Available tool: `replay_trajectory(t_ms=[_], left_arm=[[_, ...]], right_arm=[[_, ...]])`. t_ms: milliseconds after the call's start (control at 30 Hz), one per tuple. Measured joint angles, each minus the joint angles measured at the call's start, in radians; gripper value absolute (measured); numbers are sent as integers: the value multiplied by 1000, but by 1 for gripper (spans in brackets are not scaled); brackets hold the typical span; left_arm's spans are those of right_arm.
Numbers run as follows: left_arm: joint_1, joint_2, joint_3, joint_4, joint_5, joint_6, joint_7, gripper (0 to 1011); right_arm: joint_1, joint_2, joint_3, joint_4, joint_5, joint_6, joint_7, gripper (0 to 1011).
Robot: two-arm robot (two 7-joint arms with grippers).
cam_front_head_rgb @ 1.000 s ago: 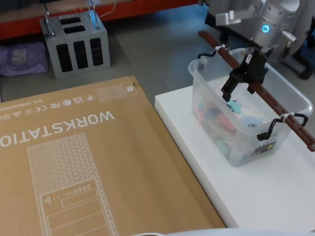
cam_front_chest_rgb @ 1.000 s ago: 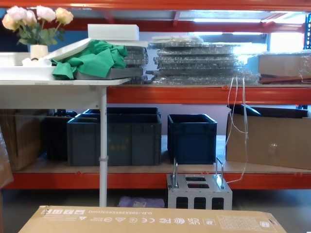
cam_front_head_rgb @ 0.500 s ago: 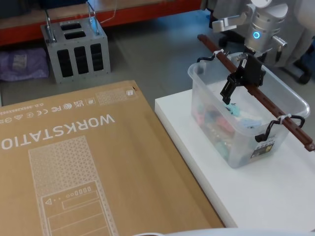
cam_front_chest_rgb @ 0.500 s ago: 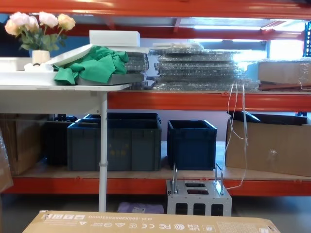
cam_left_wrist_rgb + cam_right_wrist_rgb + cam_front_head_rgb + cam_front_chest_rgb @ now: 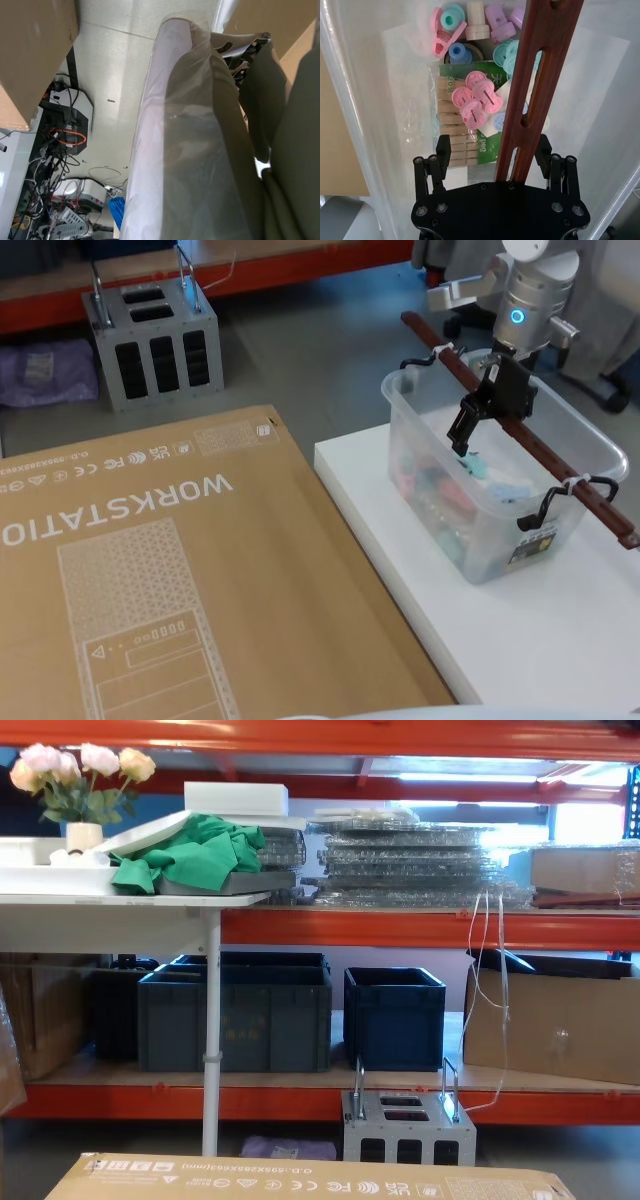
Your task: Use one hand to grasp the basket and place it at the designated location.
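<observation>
Fingers (image 5: 444, 150) of the right gripper (image 5: 490, 400) are open on either side of the basket (image 5: 500, 475)'s brown bar handle (image 5: 535, 75) — so the grasp is not yet made — while the basket sits at the white tabletop (image 5: 520, 640)'s far edge, placing still ahead.

"WORKSTATIO" on the cardboard box (image 5: 150, 570) (upside down), "peg" on the clothespin packet (image 5: 465, 135)

Bright, even light; left wrist view fairly sharp.
</observation>
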Motion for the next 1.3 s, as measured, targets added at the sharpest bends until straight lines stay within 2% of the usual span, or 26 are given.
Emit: replay_trajectory(t_ms=[100, 267, 633, 767, 800, 900, 933, 1067, 1300], left_arm=[[0, 0, 0, 0, 0, 0, 0, 0], [0, 0, 0, 0, 0, 0, 0, 0], [0, 0, 0, 0, 0, 0, 0, 0], [0, 0, 0, 0, 0, 0, 0, 0], [0, 0, 0, 0, 0, 0, 0, 0], [0, 0, 0, 0, 0, 0, 0, 0], [0, 0, 0, 0, 0, 0, 0, 0], [0, 0, 0, 0, 0, 0, 0, 0], [0, 0, 0, 0, 0, 0, 0, 0]], right_arm=[[0, -7, -3, 11, 0, -4, 2, 994], [1, -8, -5, 14, -3, -6, 2, 901], [2, -8, -7, 13, -4, -12, 0, 556], [3, -2, -4, 7, 3, -13, -2, 436], [3, 1, -2, 4, 5, -14, -2, 377], [3, 6, 1, -2, 9, -14, -4, 319], [2, 10, 3, -6, 12, -14, -5, 249], [-1, 17, 10, -11, 19, -15, -10, 144], [-6, 34, 25, -31, 29, -12, -18, 93]])
